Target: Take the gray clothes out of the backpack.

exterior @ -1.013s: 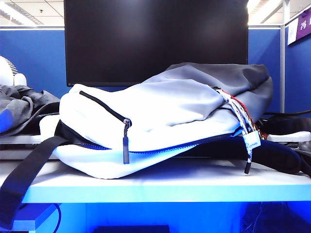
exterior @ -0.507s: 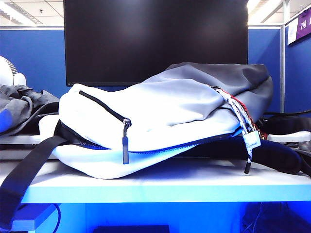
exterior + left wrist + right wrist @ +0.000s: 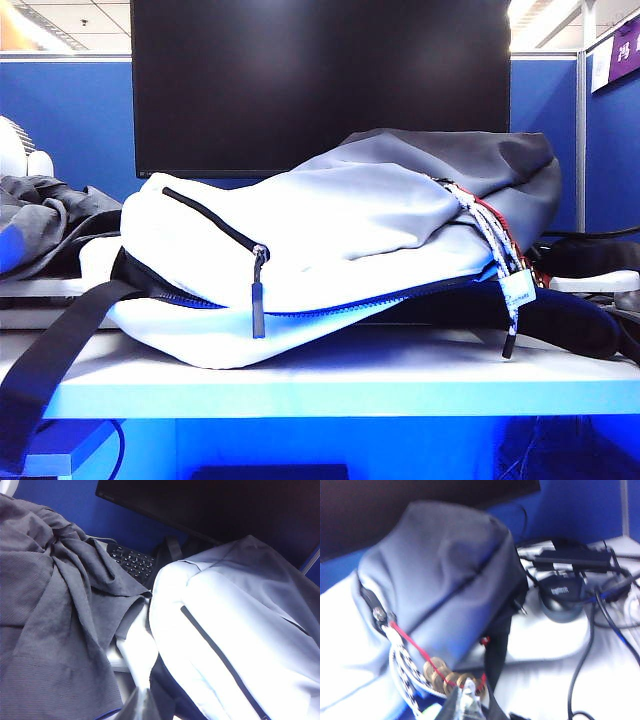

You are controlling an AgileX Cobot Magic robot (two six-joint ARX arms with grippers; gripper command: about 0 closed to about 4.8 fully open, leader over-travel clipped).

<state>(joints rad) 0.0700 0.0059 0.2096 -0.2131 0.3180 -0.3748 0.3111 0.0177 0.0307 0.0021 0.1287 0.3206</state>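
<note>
The gray clothes lie in a wrinkled heap on the table, left of the backpack and outside it. The white and light gray backpack lies on its side, its dark gray top to the right. No gripper shows in the exterior view. In the left wrist view, my left gripper is shut and empty, hanging above the gap between the gray clothes and the backpack. My right gripper is shut and empty, over the braided cords at the backpack's dark gray top.
A large black monitor stands behind the backpack. A keyboard lies behind the clothes. Cables and a round dark device clutter the table right of the backpack. A broad black strap hangs over the table's front edge.
</note>
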